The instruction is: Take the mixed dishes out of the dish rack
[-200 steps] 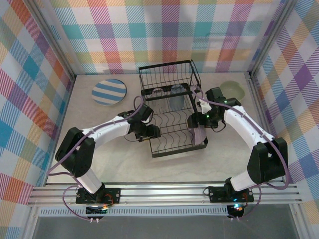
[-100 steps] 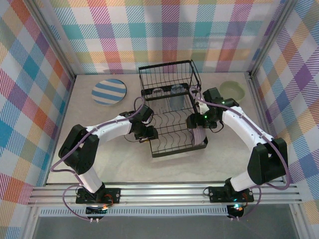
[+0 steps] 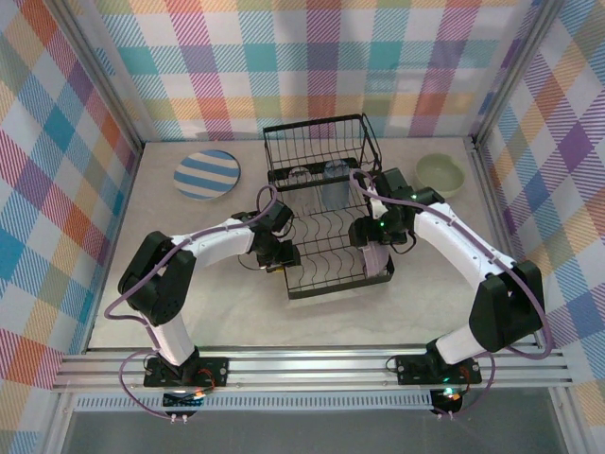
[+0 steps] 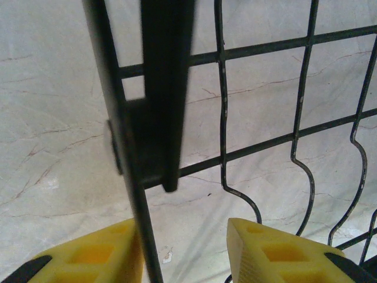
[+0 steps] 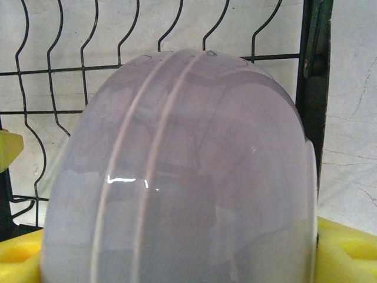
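Stood on edge at the right end of the black wire dish rack [image 3: 312,124], the glossy lavender bowl [image 5: 182,165] is clasped by the right gripper [image 5: 179,253]. The left gripper [image 4: 182,230] is held half-open astride the rack's left wire.

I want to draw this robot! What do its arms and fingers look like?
The left arm and right arm are white tubes with black joints, each trailed by a purple cable. The fingers are chunky yellow wedges with square dimples and black bases.
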Available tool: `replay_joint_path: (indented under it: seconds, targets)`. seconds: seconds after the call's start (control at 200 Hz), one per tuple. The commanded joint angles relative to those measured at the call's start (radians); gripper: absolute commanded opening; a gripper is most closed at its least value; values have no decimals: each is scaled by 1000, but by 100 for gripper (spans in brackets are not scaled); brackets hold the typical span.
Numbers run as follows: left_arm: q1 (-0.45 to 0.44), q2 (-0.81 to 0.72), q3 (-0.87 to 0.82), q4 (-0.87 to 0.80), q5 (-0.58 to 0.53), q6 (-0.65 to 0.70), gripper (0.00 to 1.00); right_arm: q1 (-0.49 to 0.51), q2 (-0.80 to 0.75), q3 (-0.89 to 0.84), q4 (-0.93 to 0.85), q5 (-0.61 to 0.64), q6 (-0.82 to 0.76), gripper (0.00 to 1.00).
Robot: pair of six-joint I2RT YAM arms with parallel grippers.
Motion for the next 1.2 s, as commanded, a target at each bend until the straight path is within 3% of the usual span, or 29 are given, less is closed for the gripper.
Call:
replay_joint_path:
  seconds: [0.0,0.645,1.195]
  targets:
    - [-12,21,43,55,56,-7,40,18,-15,52,7,-23,28,3]
    - [-12,20,22,37,28,-17,39,20,-129,20,41,132,17,0]
    - [-13,10,15,36,27,-15,39,20,-205,-7,110,165,49,0]
